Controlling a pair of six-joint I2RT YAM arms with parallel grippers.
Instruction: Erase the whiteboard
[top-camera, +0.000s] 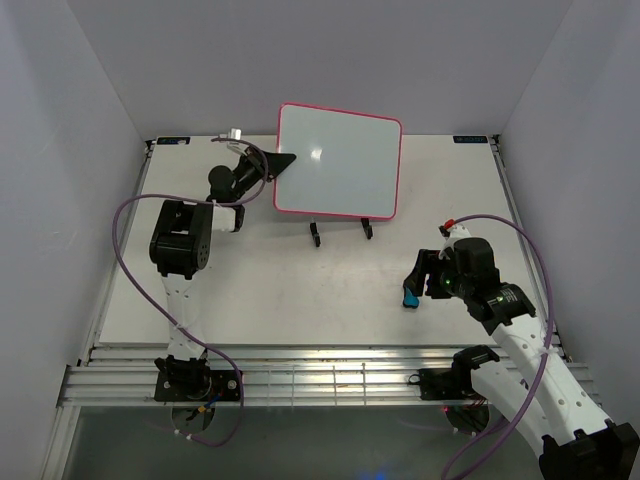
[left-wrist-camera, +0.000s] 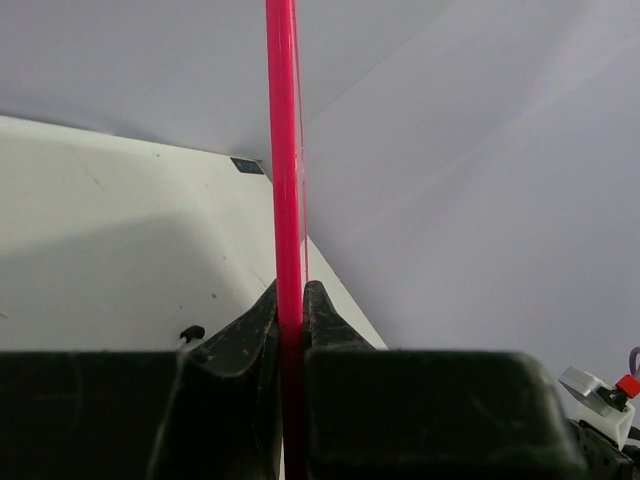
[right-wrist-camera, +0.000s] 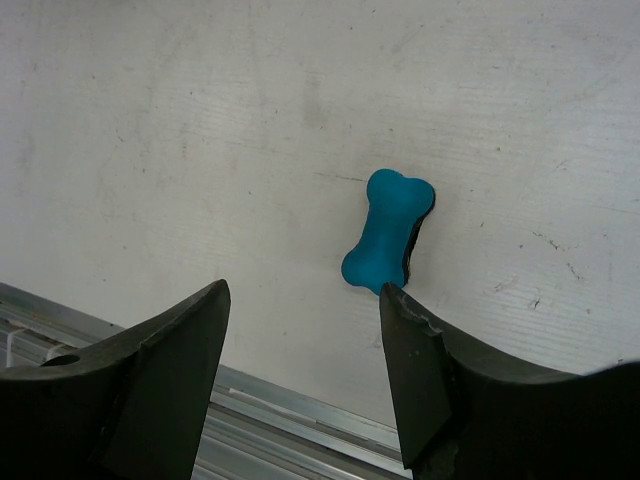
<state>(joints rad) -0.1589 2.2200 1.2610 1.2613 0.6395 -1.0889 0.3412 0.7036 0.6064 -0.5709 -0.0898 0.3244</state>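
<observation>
The whiteboard (top-camera: 338, 160) stands tilted at the back of the table, white with a pink-red frame, and no writing shows on its face. My left gripper (top-camera: 283, 165) is shut on its left edge. In the left wrist view the pink frame (left-wrist-camera: 287, 150) runs straight up between the closed jaws of that gripper (left-wrist-camera: 290, 300). A small blue bone-shaped eraser (right-wrist-camera: 388, 230) lies on the table, also seen as a blue eraser (top-camera: 409, 298) from above. My right gripper (right-wrist-camera: 305, 300) hovers open over the table with nothing between its fingers. The eraser lies just past its right fingertip (right-wrist-camera: 400, 300).
A black wire stand (top-camera: 340, 234) sits under the whiteboard's lower edge. Aluminium rails (top-camera: 330, 380) run along the table's near edge, close under the right gripper (top-camera: 418, 275). Grey walls close in the back and both sides. Purple cables (top-camera: 125, 250) loop beside each arm.
</observation>
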